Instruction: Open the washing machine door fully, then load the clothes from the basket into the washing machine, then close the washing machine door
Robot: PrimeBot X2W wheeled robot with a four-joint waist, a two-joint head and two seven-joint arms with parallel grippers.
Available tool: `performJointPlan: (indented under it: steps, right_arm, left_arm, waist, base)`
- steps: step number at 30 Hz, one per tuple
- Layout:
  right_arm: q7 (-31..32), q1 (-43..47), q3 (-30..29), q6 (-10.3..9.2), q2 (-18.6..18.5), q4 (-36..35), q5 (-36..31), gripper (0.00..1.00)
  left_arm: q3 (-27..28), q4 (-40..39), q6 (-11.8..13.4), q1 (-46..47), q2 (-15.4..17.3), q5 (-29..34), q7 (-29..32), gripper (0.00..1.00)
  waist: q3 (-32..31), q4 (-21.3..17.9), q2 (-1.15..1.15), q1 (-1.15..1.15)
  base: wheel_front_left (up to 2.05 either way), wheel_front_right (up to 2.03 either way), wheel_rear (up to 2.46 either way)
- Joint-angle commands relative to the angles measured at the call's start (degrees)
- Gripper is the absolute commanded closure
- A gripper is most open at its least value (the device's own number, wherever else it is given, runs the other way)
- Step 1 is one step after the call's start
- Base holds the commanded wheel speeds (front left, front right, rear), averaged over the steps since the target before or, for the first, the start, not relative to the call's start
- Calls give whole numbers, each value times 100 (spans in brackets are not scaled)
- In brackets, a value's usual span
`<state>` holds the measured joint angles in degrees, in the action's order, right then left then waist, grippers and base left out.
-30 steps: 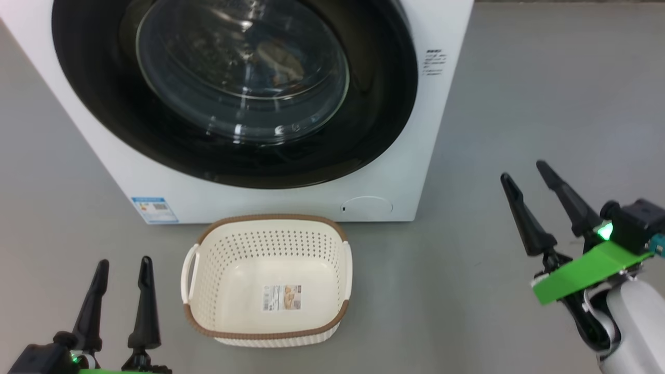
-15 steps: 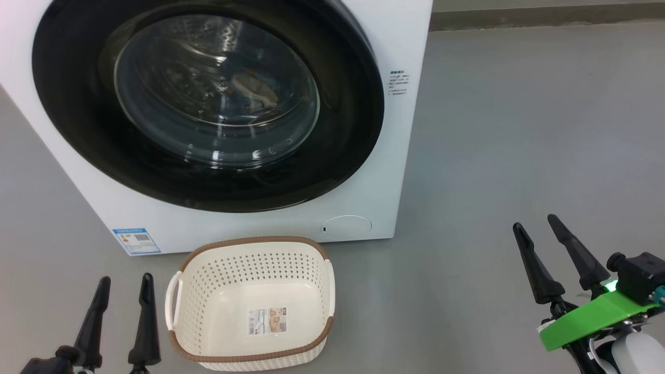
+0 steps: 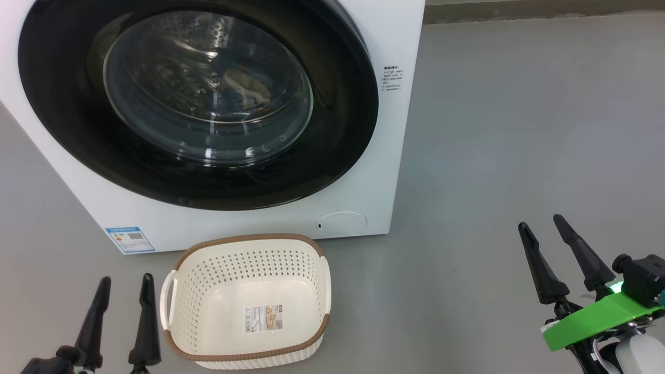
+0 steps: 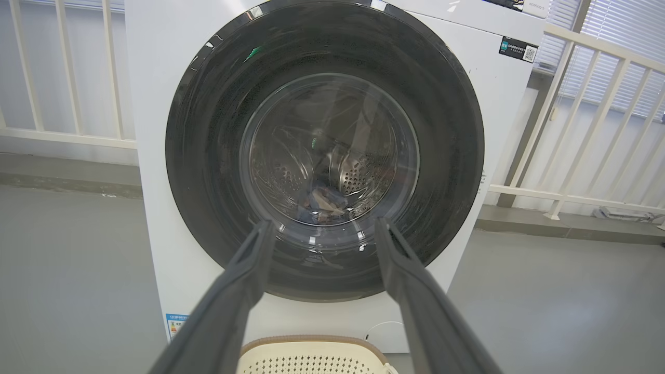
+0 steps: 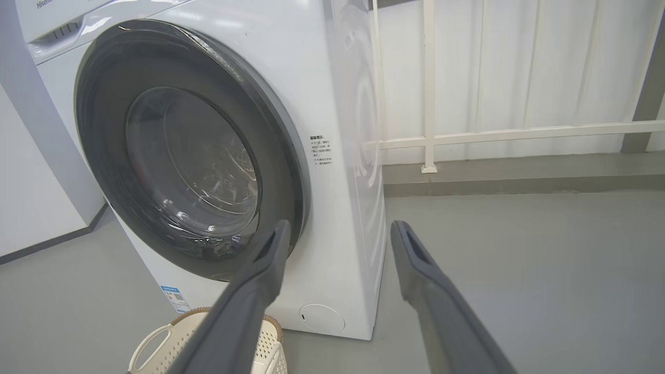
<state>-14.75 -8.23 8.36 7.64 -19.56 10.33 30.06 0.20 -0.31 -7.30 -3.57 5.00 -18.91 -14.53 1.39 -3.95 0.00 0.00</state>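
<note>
A smooth grey floor spreads across the room, evenly lit, with only faint shadows. Along its far edge runs a low grey kerb, and on it stands a white railing of slim upright bars and a horizontal rail. Behind the railing is a white ribbed wall. In the left wrist view, bright slatted window blinds show at the upper right. In the right wrist view a plain side wall with a dark skirting strip closes the left, and a grey post rises at the far right.
</note>
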Motion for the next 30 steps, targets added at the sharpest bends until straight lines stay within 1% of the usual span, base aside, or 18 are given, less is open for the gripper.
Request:
performJointPlan:
  steps: [1,30]
  right_arm:
    - [-25,-14,58,-15,-57,-145,-68,0]
    - [-25,-56,43,-15,-43,-147,-63,0]
  left_arm:
    - [173,-114,-18,129,92,35,-47,0]
    - [157,-91,-19,196,100,33,-47,0]
  waist:
    - [-2,7,0,0]
    - [95,26,0,0]
  base:
    - [0,0,0]
    - [0,0,0]
